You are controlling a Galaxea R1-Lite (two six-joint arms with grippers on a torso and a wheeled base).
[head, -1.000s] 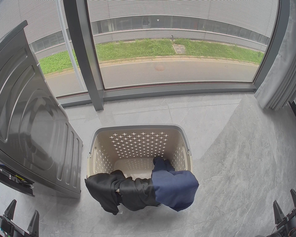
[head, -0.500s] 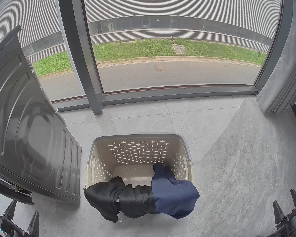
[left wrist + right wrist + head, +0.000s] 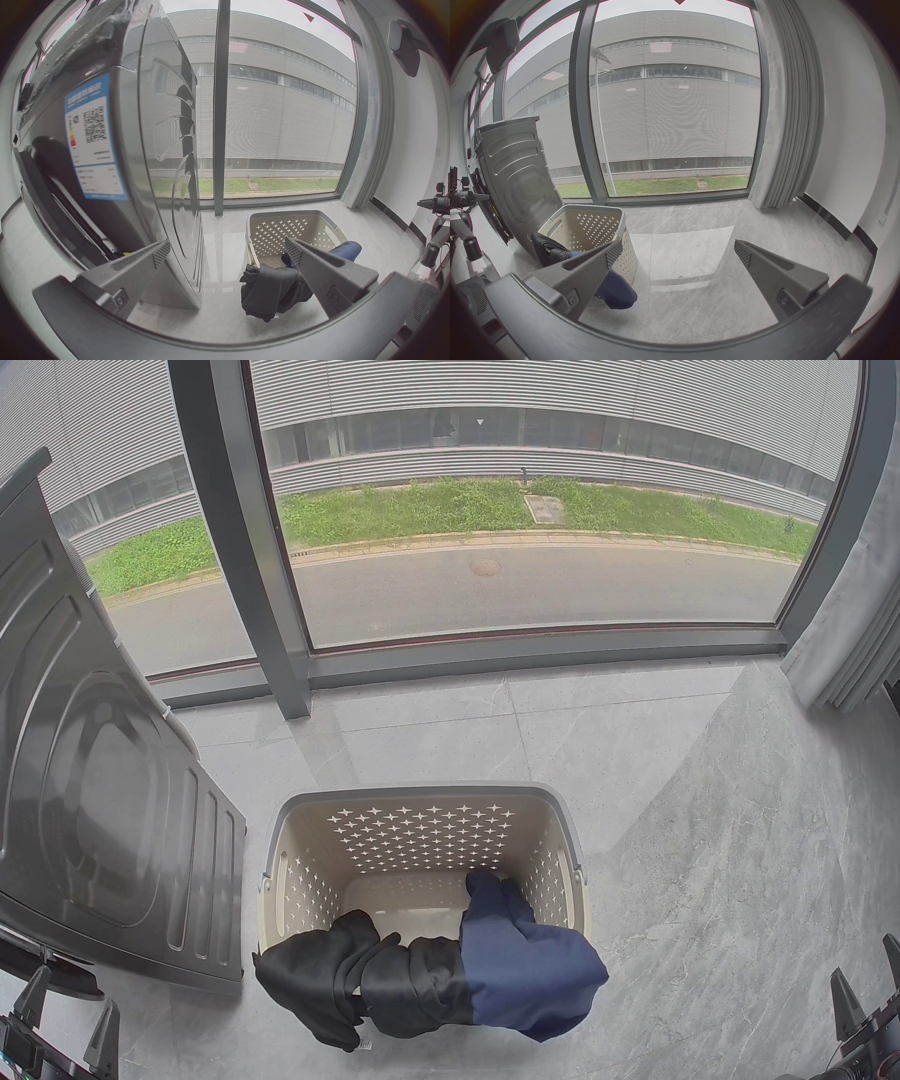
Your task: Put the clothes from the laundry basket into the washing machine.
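Left gripper (image 3: pixel 70 1007): jaws spread wide, nothing held, parked in the lower-left corner of the head view, just below the washing machine (image 3: pixel 103 810). Right gripper (image 3: pixel 864 974): likewise wide open and empty, lower-right corner, well apart from the load.

Laundry basket (image 3: pixel 422 799) stands on the floor (image 3: pixel 712 847) at lower centre, beside the machine. Black garment (image 3: pixel 375 983) and blue garment (image 3: pixel 530 965) both drape over its near rim, touching each other.

Step, as judged: approach, no pick begun. Next move probably calls for lowering one gripper onto a draped bunch, closing on a thick fold, and lifting clear of the rim.
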